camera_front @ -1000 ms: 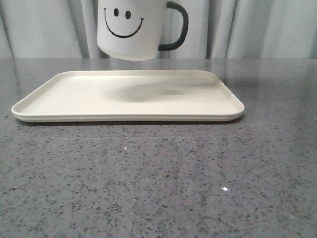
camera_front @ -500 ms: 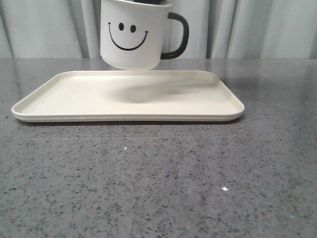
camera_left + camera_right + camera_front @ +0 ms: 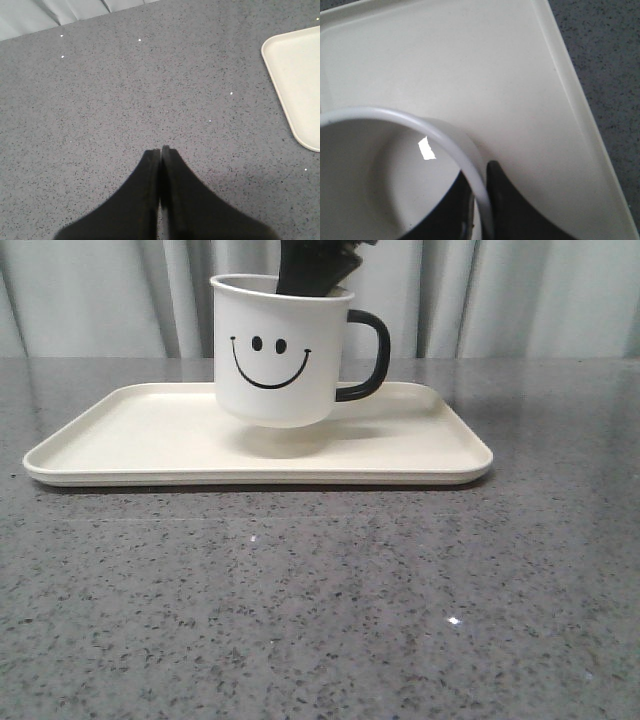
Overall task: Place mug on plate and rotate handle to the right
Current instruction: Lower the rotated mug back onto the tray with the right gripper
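- We saw the mug, white and cylindrical, with a black smiley face turned toward the front camera and a glossy black loop handle.
- It stood upright, long axis vertical, over the middle of the plate; whether its base touched the plate we could not tell.
- The handle pointed to the right in the front view, toward the plate's right end.
- The right end effector gripped the mug's rim, one finger inside, one outside.
- The left end effector was closed on nothing, over the grey speckled surface beside the plate's end.
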Robot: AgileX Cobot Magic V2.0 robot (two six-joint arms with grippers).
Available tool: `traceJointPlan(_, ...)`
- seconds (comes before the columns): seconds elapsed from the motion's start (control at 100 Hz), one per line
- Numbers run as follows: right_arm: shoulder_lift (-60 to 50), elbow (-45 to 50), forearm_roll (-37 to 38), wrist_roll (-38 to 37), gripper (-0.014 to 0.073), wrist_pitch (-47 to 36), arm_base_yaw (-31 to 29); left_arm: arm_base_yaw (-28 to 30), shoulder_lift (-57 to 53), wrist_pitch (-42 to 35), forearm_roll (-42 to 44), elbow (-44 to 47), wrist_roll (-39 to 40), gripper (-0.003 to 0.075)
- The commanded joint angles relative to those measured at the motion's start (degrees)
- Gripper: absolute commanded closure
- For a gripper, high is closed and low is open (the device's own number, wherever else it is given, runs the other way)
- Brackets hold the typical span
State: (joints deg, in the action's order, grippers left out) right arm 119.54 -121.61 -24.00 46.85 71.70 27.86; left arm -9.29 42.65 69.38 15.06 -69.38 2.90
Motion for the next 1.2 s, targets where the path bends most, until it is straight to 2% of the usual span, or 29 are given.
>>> traceJointPlan(0.0,-2.5,-1.2,-1.4,0.8,0.0704,4.9,0.1,0.1,0.1,-3.6,0.6,-1.3,0.6,0.074)
traceJointPlan(0.91,-0.9,-1.2,-1.4,0.8,0.0697,4.9,0.1,0.1,0.1,-3.3,0.6,-1.3,0.6,0.074)
traceJointPlan(0.98,-0.9,-1.2,-1.4,0.8,0.0675,4.9,0.1,0.1,0.1,-3.3,0.6,-1.3,0.6,0.074)
traceJointPlan(1.19,-0.9,-1.2,-1.4,0.8,0.0537,4.9,0.1,0.1,0.1,-3.3,0.6,-1.3,0.6,0.074)
